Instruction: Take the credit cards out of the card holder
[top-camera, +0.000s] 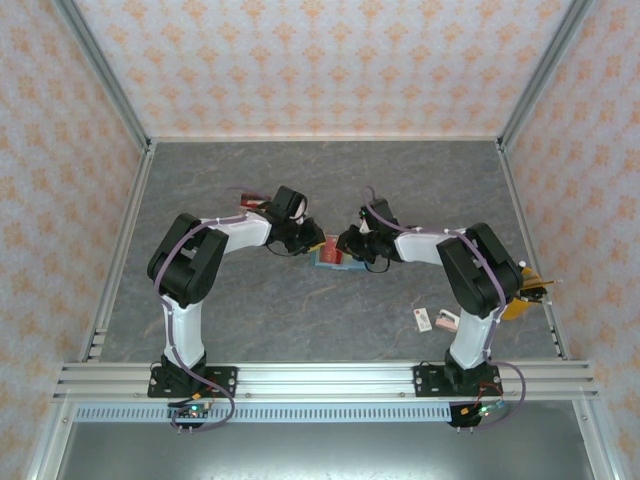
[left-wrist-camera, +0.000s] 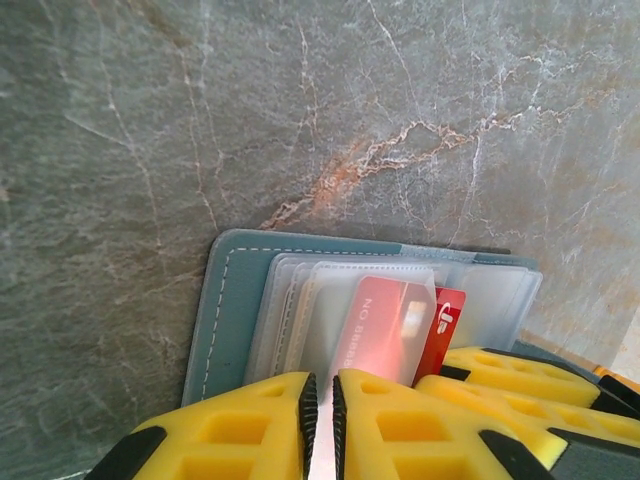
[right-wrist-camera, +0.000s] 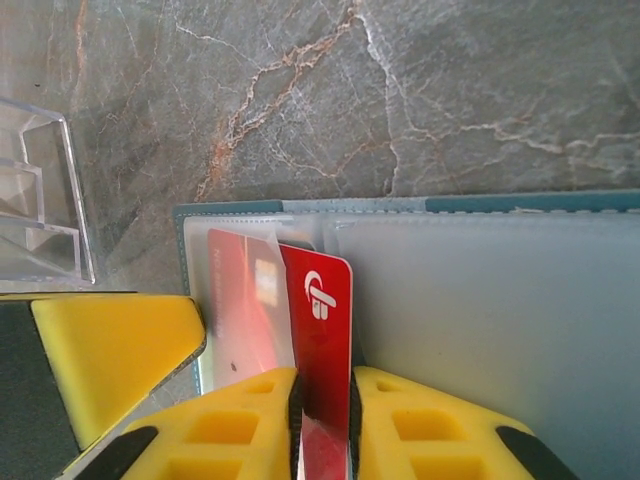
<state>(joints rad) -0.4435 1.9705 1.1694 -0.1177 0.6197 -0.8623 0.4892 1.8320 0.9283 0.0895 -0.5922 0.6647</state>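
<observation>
Pinching entry: right gripper (right-wrist-camera: 324, 395), jaws closed on the lower end of the red card (right-wrist-camera: 318, 310). The card's face with the white logo shows bare and bright, not behind plastic. Whether its gripped end sits in a pocket is hidden by the pads.

Steadying entry: left gripper (left-wrist-camera: 321, 400), jaws pressed almost together at the near edge of the wallet (left-wrist-camera: 225, 300). A pale sliver lies between them, by the look a sleeve or cover edge; which one cannot be told.

Wallet: lying open near the middle of the grey table (right-wrist-camera: 450, 90), between the two grippers, its clear sleeves (right-wrist-camera: 480, 320) fanned out.

Second card (right-wrist-camera: 240, 300): reddish, with a chip, seen through a frosted sleeve just beside the gripped card and seated in it.

Clear tray (right-wrist-camera: 45, 200): near the wallet's corner, apart from it.

Handling note: the step in hand is judged to be drawing the red card free.
- Pull straight along the sleeve's length, with the pinch square so the card does not pivot.
- Rely on the left gripper to anchor the wallet, as a soft cover and slick sleeves are likely to lift or trail.
- Watch that the neighbouring sleeve does not catch.
- Set the freed card on bare table, well apart from the wallet and the tray.
</observation>
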